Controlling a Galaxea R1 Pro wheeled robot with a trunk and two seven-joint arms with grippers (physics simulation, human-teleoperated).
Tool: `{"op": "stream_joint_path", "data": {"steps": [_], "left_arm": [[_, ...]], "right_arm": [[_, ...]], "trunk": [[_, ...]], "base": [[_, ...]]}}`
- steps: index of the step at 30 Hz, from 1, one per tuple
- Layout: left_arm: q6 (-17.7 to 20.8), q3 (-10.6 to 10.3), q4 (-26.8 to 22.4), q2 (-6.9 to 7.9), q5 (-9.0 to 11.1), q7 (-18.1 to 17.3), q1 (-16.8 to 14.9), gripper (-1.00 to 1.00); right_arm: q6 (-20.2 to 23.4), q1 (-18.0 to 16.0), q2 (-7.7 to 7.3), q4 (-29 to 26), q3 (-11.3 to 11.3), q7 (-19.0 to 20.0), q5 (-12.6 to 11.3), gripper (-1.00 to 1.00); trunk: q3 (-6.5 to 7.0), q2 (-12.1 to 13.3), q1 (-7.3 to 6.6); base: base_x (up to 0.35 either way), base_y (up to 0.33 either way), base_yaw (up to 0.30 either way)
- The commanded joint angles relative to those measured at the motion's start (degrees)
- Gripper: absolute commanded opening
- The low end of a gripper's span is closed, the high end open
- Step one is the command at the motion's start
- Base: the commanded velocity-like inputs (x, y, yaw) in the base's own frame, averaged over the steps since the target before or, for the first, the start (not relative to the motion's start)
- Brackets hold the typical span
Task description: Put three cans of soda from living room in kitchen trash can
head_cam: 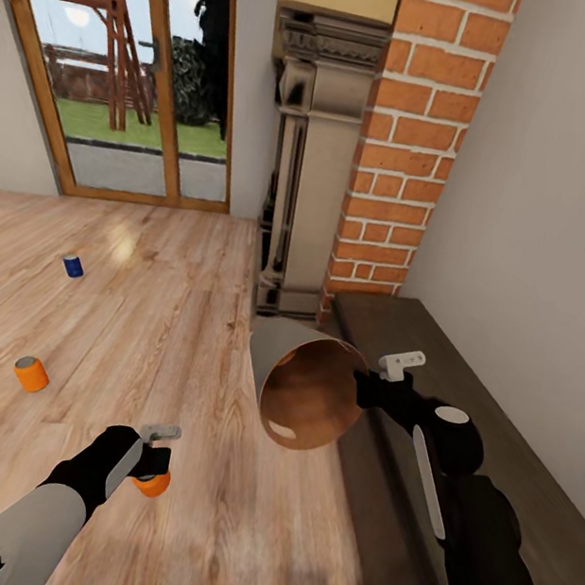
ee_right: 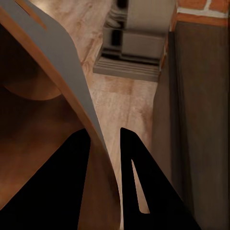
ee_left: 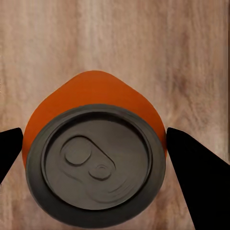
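An orange can of soda point(head_cam: 151, 483) stands upright on the wood floor, and my left gripper point(head_cam: 151, 456) is shut on it from above. In the left wrist view the can's grey top point(ee_left: 96, 165) sits between both fingers point(ee_left: 191, 167), which touch its sides. My right gripper point(head_cam: 365, 382) is shut on the rim of the grey tash can point(head_cam: 305, 393), held tilted in the air with its brown inside facing me. That rim point(ee_right: 72, 81) runs between the right fingers point(ee_right: 143, 187). A second orange can point(head_cam: 31, 373) stands on the floor to the left. A dark blue can point(head_cam: 73, 265) stands farther off.
A red brick chimney point(head_cam: 412, 131) and a carved fireplace point(head_cam: 311, 161) rise straight ahead. A dark wooden ledge point(head_cam: 465, 400) runs along the right wall under my right arm. Wood-framed glass doors point(head_cam: 131, 63) stand at the far left. Open plank floor lies between the cans.
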Motion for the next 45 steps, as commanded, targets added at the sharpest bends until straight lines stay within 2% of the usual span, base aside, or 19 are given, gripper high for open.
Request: {"op": "stream_joint_path", "data": {"steps": [1,11,21,30,45], "left_arm": [[-0.01,0.01,0.00,0.02,-0.03,-0.07,0.00,-1.00],[0.19,-0.07,-1.86,0.13,-0.05,-1.71,0.15,-1.00],[0.17,-0.11,-2.25,0.17,-0.06,-1.93,0.18,-1.00],[0.11,-0.09,-5.65,0.16,-0.05,-1.93,0.38,-1.00],[0.41,-0.08,-6.35,0.17,-0.06,-2.35,0.36,-1.00]], "right_arm": [[0.07,-0.02,-0.01,-0.04,0.00,0.12,-0.70,-1.00],[0.07,0.02,-0.07,-0.05,-0.32,0.13,-0.69,-1.00],[0.07,0.07,-0.15,0.03,-0.37,0.12,-0.69,-1.00],[-0.07,0.07,-0.33,0.23,-0.45,0.10,-0.74,-1.00],[-0.41,0.69,-0.45,0.69,-0.53,0.04,-0.98,-1.00]], "trunk": [[0.23,0.01,-0.03],[2.45,0.15,-0.28],[4.66,0.28,-0.54],[4.66,0.28,-0.54],[4.66,0.28,-0.54]], "base": [[0.000,0.000,0.000],[0.000,0.000,0.000],[0.000,0.000,0.000],[0.000,0.014,0.000],[0.000,0.252,0.000]]}}
